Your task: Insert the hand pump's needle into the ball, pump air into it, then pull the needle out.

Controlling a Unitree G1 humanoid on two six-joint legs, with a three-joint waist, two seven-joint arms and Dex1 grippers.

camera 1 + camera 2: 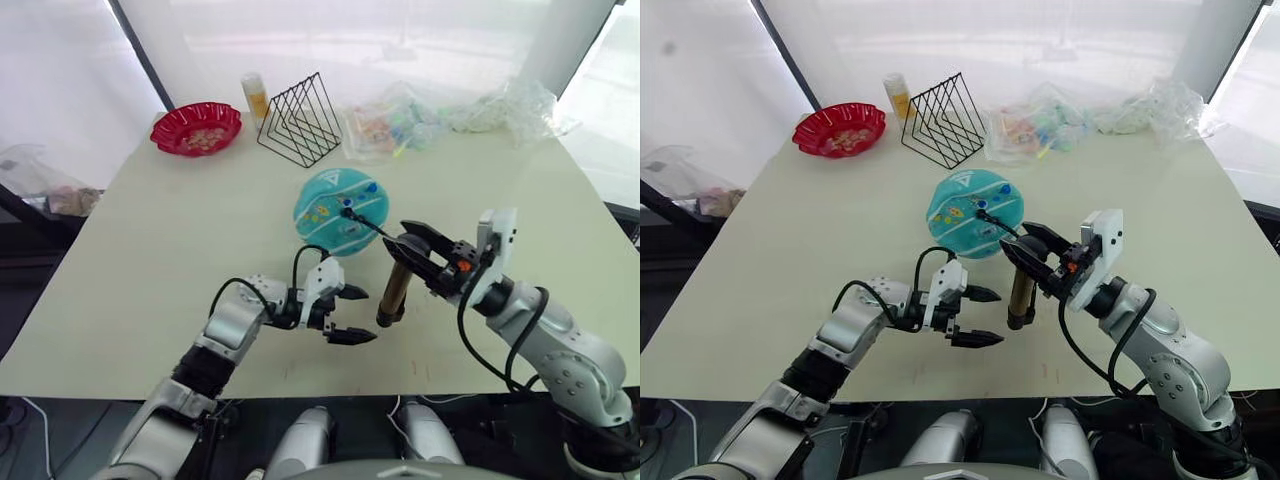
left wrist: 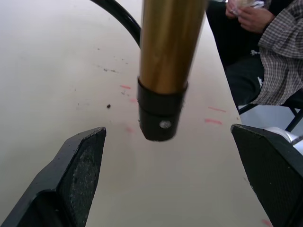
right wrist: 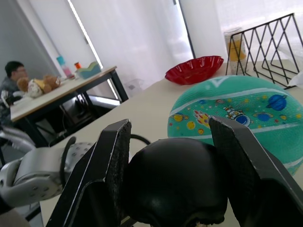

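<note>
The teal ball [image 1: 330,205] lies at the table's middle. On its top sits the small black fitting of the needle [image 1: 347,212]; the pin itself is too small to see. A thin black hose [image 1: 375,229] runs from the fitting to the hand pump [image 1: 392,290], a brass cylinder held upright well above the table. My right gripper [image 1: 420,252] is shut on the pump's black handle [image 3: 175,184]. My left gripper [image 1: 360,315] is open beside the pump's lower black cap [image 2: 161,116], with its fingers [image 2: 80,163] spread wide to either side of it and not touching.
A red bowl [image 1: 196,128], a yellow bottle [image 1: 256,95], a black wire rack [image 1: 298,120] and clear plastic bags [image 1: 440,115] line the table's far side. A seated person [image 2: 279,52] is just past the table edge.
</note>
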